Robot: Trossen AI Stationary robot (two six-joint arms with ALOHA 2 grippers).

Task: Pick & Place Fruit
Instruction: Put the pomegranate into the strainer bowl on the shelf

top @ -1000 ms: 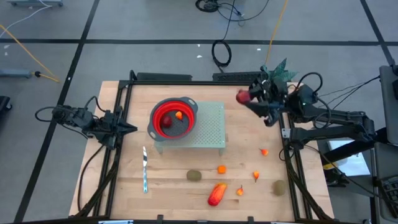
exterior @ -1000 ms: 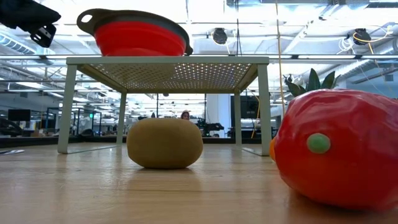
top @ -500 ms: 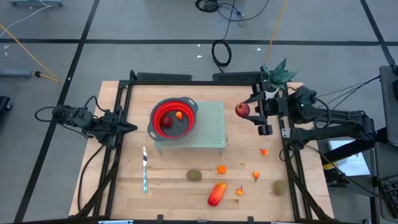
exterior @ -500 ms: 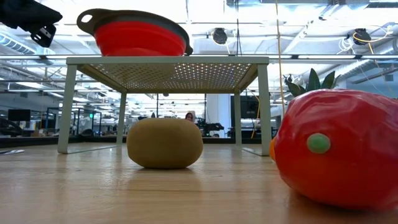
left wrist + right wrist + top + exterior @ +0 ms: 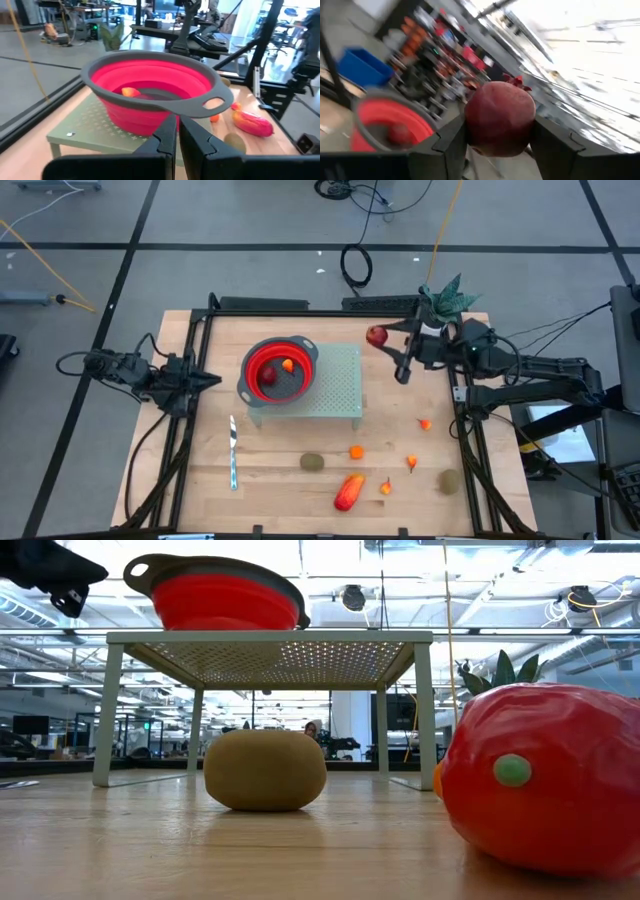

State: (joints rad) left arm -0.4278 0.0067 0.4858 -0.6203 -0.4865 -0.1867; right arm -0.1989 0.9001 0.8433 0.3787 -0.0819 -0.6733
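Note:
My right gripper (image 5: 387,346) is shut on a dark-red round fruit (image 5: 377,336) in the air, just right of the green perforated stand (image 5: 340,390). On the stand sits the red bowl (image 5: 298,348), which holds a dark-red fruit (image 5: 268,377) and an orange piece (image 5: 289,364). On the table lie two brown-green ovals (image 5: 313,462) (image 5: 449,479), an elongated red-orange piece (image 5: 348,492) and several tiny orange pieces (image 5: 356,451). My left gripper (image 5: 212,381) waits shut at the table's left edge, pointing toward the bowl (image 5: 150,85). My right gripper pinches the round fruit by its two opposite sides (image 5: 472,130) between its two fingers (image 5: 451,144). The fingers reach in about level from the table's right side. The fruit is lifted clear of the table and stand, and its small crown (image 5: 516,80) sticks out beyond the fingers.
A slim silver knife (image 5: 233,452) lies on the left of the table. The stand stands on legs with open room beneath, where one oval (image 5: 265,770) shows. A green plant (image 5: 445,295) stands at the far right corner. Black rails (image 5: 190,450) frame the table's sides.
My right gripper has rolled about its own axis with the round fruit still in its hold and has shifted a little toward the table's left, nearer the stand. The fruit stays lifted clear.

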